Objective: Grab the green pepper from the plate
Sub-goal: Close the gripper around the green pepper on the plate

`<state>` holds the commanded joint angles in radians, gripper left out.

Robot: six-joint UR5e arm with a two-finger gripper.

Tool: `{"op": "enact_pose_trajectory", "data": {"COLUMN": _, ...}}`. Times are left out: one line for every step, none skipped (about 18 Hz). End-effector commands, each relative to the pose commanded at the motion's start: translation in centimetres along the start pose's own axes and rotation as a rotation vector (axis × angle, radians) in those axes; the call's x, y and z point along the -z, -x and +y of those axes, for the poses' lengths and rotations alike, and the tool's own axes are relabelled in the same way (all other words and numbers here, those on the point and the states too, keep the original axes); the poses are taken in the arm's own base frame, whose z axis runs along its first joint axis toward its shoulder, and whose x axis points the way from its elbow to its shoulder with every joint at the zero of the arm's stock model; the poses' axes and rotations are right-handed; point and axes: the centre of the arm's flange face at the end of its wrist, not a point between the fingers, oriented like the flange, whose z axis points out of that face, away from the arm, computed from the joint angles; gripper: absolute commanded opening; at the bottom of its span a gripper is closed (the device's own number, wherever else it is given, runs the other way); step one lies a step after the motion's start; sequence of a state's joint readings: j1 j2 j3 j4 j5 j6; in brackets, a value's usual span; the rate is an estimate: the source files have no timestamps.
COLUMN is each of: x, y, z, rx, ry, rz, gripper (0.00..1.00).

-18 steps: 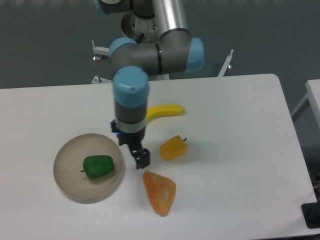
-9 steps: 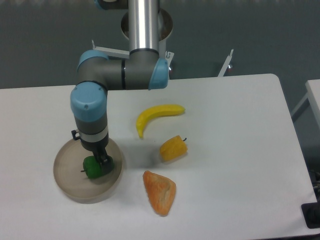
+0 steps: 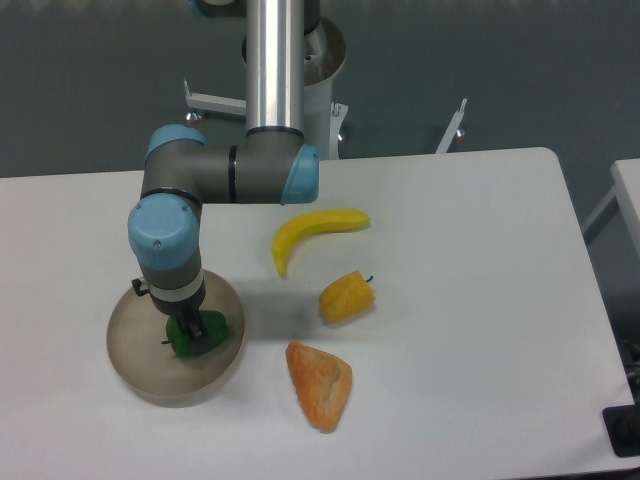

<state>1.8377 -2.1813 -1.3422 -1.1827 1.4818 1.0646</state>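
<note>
The green pepper (image 3: 210, 333) lies in the middle of the round beige plate (image 3: 133, 374) at the table's front left. My gripper (image 3: 188, 328) points straight down towards the plate and hangs above the pepper. The wrist hides most of the fingers and part of the pepper. I cannot tell whether the jaws have closed on it. The pepper still rests in the plate.
A yellow banana (image 3: 315, 225) lies at mid-table. A yellow-orange pepper (image 3: 346, 297) sits right of the plate. An orange wedge-shaped toy (image 3: 320, 383) lies near the front edge. My arm's elbow (image 3: 230, 175) hangs over the table behind the plate.
My gripper moved left from beside the plate to over the green pepper, then came down towards it. The pepper and other toys have not moved.
</note>
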Motion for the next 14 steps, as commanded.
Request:
{"op": "enact_pose_trajectory", "data": {"x": -0.4, "y": 0.1, "z": 0.0, "rx": 0.002, "ry": 0.005, "rz": 0.006, "gripper": 0.96}}
{"op": "enact_pose_trajectory", "data": {"x": -0.6, "y": 0.1, "z": 0.0, "rx": 0.002, "ry": 0.006, "rz": 0.007, "gripper": 0.85}}
{"op": "enact_pose_trajectory", "data": {"x": -0.8, "y": 0.2, "z": 0.0, "rx": 0.002, "ry": 0.005, "rz": 0.009, "gripper": 0.72}}
{"op": "enact_pose_trajectory", "data": {"x": -1.0, "y": 0.2, "z": 0.0, "rx": 0.003, "ry": 0.007, "rz": 0.013, "gripper": 0.56}}
{"op": "enact_pose_trajectory", "data": {"x": -1.0, "y": 0.2, "z": 0.0, "rx": 0.003, "ry": 0.007, "rz": 0.013, "gripper": 0.38}}
{"op": "enact_pose_trajectory", "data": {"x": -1.0, "y": 0.2, "z": 0.0, "rx": 0.001, "ry": 0.007, "rz": 0.013, "gripper": 0.27}}
{"op": "enact_pose_trajectory", "data": {"x": -0.8, "y": 0.2, "z": 0.0, "rx": 0.001, "ry": 0.005, "rz": 0.011, "gripper": 0.18}}
{"op": "enact_pose_trajectory", "data": {"x": -0.1, "y": 0.1, "z": -0.1, "rx": 0.002, "ry": -0.002, "rz": 0.003, "gripper": 0.10}}
{"op": "enact_pose_trajectory", "data": {"x": 1.2, "y": 0.2, "z": 0.2, "rx": 0.020, "ry": -0.012, "rz": -0.011, "gripper": 0.10}}
{"op": "enact_pose_trajectory", "data": {"x": 2.5, "y": 0.4, "z": 0.8, "rx": 0.041, "ry": -0.023, "rz": -0.025, "gripper": 0.10}}
{"op": "enact_pose_trajectory", "data": {"x": 4.0, "y": 0.8, "z": 1.7, "rx": 0.062, "ry": -0.036, "rz": -0.039, "gripper": 0.10}}
{"op": "enact_pose_trajectory", "data": {"x": 5.8, "y": 1.3, "z": 3.0, "rx": 0.085, "ry": -0.046, "rz": -0.062, "gripper": 0.10}}
{"op": "enact_pose_trajectory", "data": {"x": 7.3, "y": 1.5, "z": 3.8, "rx": 0.094, "ry": -0.050, "rz": -0.082, "gripper": 0.10}}
{"op": "enact_pose_trajectory", "data": {"x": 9.1, "y": 1.6, "z": 4.8, "rx": 0.111, "ry": -0.056, "rz": -0.101, "gripper": 0.10}}
